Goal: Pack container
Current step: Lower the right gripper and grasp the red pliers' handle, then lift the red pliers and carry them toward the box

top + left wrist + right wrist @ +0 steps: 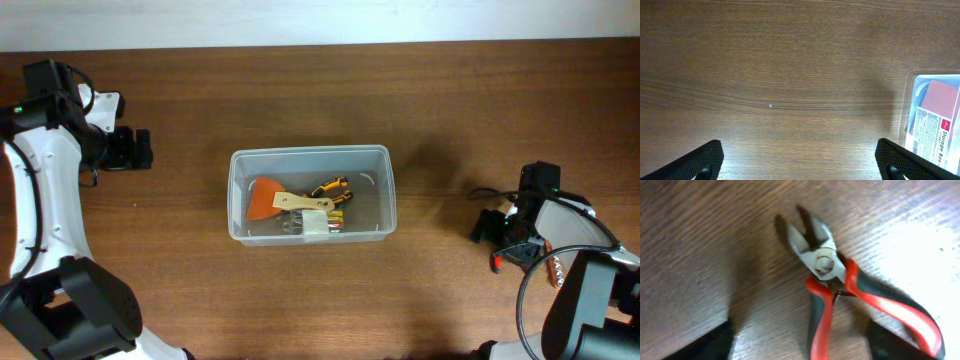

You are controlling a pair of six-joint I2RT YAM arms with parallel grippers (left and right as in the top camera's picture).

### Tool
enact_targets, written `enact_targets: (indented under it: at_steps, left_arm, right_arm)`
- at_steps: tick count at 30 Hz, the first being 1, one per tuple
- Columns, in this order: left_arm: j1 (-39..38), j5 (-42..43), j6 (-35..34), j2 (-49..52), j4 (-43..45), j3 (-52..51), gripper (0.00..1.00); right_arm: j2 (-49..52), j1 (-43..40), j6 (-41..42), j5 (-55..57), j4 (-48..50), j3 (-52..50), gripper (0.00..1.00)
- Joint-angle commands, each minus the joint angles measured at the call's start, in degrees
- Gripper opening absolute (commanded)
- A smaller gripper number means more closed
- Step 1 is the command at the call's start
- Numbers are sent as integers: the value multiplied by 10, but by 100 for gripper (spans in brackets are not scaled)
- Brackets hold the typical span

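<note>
**Right gripper (800,347) low over red-handled cutters (832,287); container (310,195) sits mid-counter.**

Its jaws stand apart astride one handle, with nothing clamped. The cutters lie skewed, so a squeeze may catch one handle and spin the tool away. The right arm reaches down near the counter's (450,90) right edge, well apart from the container. The left gripper (800,162), jaws also apart, hangs at far left.

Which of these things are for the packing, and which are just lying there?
For the packing:
container
scraper, already inside it
yellow-handled tool, already inside it
red cutters, on the table, not yet packed

Just lying about:
a tiny speck on the table

Can't tell:
red strip with silver dots, on the table
</note>
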Motion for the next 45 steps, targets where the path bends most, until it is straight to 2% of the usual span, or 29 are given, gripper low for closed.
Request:
enact_targets:
  at_steps: [1, 5, 8, 17, 25, 33, 40, 45]
  left_arm:
    - [5, 8, -6, 5, 1, -3, 99]
    - [5, 8, -6, 5, 1, -3, 99]
    - [5, 8, -6, 5, 1, -3, 99]
    - [5, 8, -6, 5, 1, -3, 99]
    - [5, 8, -6, 5, 1, -3, 99]
    - [5, 8, -6, 5, 1, -3, 99]
    - [5, 8, -6, 5, 1, -3, 99]
    - [5, 8, -6, 5, 1, -3, 99]
  right_arm:
    - [24, -4, 2, 19, -3, -15, 73]
    - [24, -4, 2, 19, -3, -15, 64]
    - [24, -4, 2, 19, -2, -14, 49]
    - [24, -4, 2, 19, -7, -2, 20]
    - [24, -4, 2, 20, -23, 13, 10]
    - [23, -4, 2, 20, -72, 73, 9]
    - [23, 4, -31, 20, -163, 190, 10]
    - [23, 49, -75, 19, -242, 309, 11]
